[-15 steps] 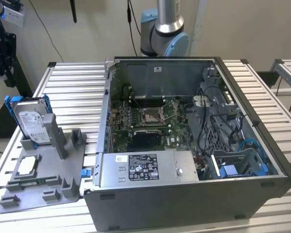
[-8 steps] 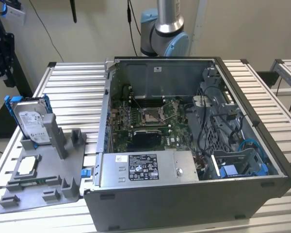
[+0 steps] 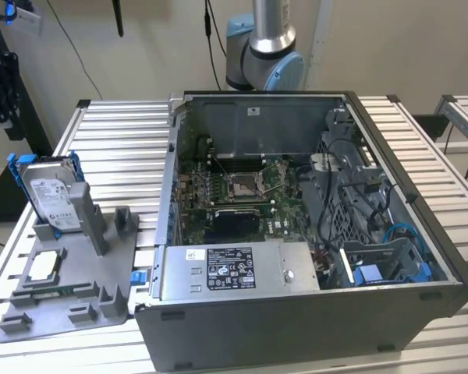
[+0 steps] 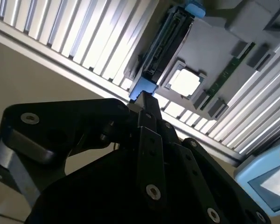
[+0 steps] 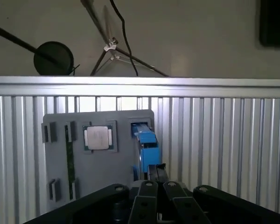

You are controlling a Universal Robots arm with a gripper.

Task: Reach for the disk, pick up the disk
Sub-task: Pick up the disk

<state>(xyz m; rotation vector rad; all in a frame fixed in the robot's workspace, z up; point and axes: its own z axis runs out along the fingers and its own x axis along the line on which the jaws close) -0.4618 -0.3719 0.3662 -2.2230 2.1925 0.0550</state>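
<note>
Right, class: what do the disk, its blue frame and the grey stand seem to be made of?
The disk looks like metal: silver-grey sheen around a white label. The blue frame is probably plastic: bright, uniform colour. The grey stand is matte and moulded-looking, perhaps plastic.

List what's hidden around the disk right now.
Exterior view: the disk has its lower edge behind the posts of the grey holder.
First wrist view: the disk is edge-on, its label unseen; the gripper covers its near end.
Second wrist view: the gripper body overlaps the disk's blue end; touching or apart, cannot tell.
</note>
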